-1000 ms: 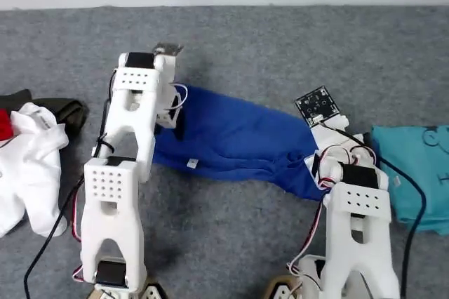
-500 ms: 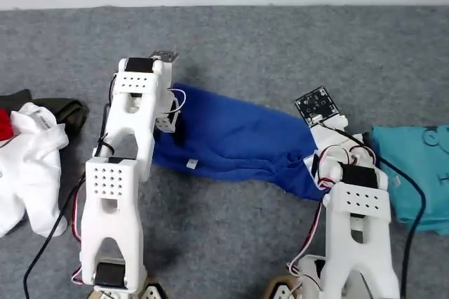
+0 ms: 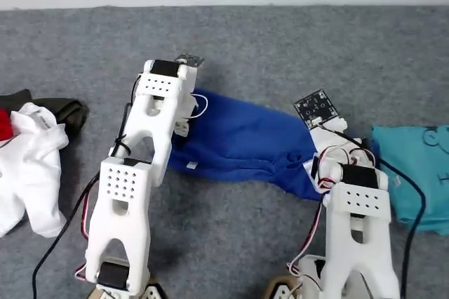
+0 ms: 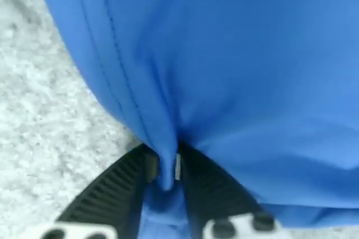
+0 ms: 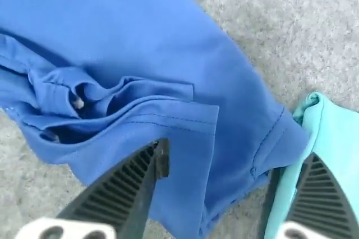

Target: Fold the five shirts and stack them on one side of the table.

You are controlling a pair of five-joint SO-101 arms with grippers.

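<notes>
Closest to me, the two white arms rise from the front edge of the grey tabletop [image 3: 316, 53]. The right tool [image 5: 235, 163] hangs released, its jaws spread wide, just above the nearer right end of the blue shirt [image 3: 245, 141]. One black finger [image 5: 129, 180] is over the shirt's hemmed, bunched edge and the other is over the neighbouring teal shirt [image 3: 414, 165]. That teal shirt lies flat at the right edge, touching the blue one's corner.

The blue shirt stretches as a long, rumpled band across the middle of the tabletop, between the two arms. At its left end, a little farther from me, the left tool [image 4: 164, 166] is clenched on a pinched fold of the blue fabric.

Off at the left edge a white shirt [image 3: 28, 165] lies crumpled, well apart from the blue one. A dark garment [image 3: 66, 111] and a bit of red cloth [image 3: 5, 125] lie just behind it.
</notes>
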